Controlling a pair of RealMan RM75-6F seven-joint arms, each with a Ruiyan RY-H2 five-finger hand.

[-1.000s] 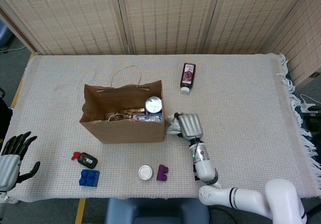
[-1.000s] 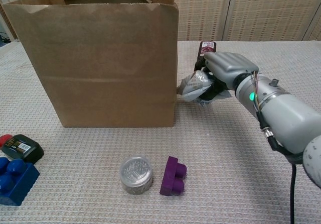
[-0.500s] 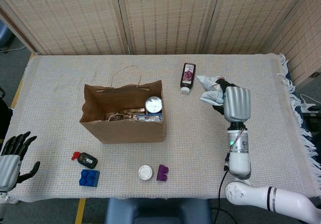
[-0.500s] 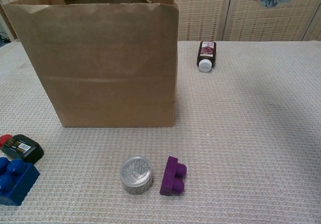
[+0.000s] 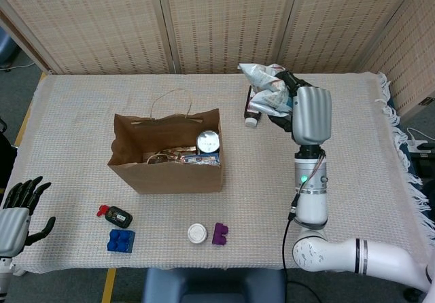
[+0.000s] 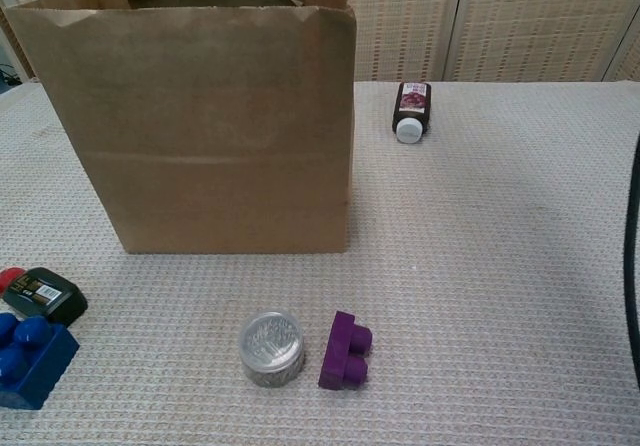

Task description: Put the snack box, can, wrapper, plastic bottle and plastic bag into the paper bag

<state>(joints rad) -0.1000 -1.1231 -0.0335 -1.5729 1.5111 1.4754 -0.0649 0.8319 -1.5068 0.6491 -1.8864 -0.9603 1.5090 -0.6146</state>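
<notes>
My right hand (image 5: 309,113) grips the crumpled plastic bag (image 5: 267,89) up in the air, over the bottle (image 6: 410,110). The bottle lies on the desk (image 5: 353,153), cap toward me, right of the paper bag (image 6: 200,116). My left hand (image 5: 17,211) is open, holding nothing. A small tin (image 6: 271,347) and purple block (image 6: 346,350) sit near me

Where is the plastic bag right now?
In the head view, the plastic bag is gripped by the right hand, raised over the plastic bottle.

Lab setup, woven screens (image 5: 224,21), cloth-covered table (image 5: 353,133)
</notes>
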